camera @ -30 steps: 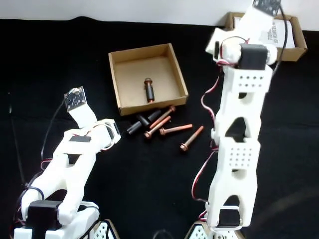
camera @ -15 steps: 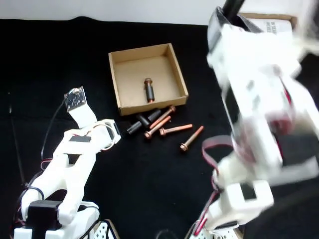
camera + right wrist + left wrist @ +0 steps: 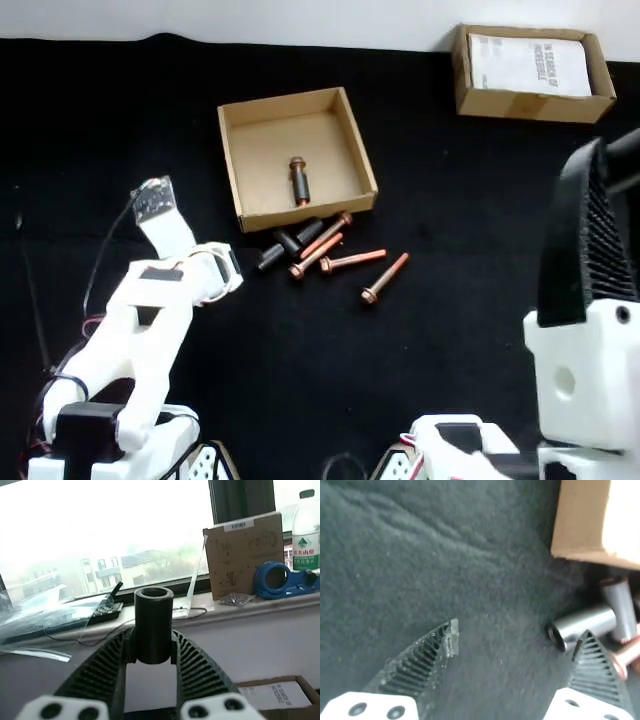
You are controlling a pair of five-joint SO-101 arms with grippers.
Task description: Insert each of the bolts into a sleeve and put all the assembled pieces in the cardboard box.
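The cardboard box holds one assembled bolt and sleeve. Just in front of it lie several loose copper bolts and dark sleeves. My left gripper rests low beside the sleeves; in the left wrist view it stands open, with a sleeve just off one fingertip and the box corner beyond. My right gripper is raised high and points toward a window, shut on a black sleeve held upright. One of its ribbed fingers looms at the high view's right edge.
A second cardboard box with a printed sheet sits at the back right of the black cloth. The right arm's white body blocks the near right corner. A window sill with a bottle lies behind the table.
The right arm swung up and back from over the table's far right to close under the camera at the near right. The left arm stayed put.
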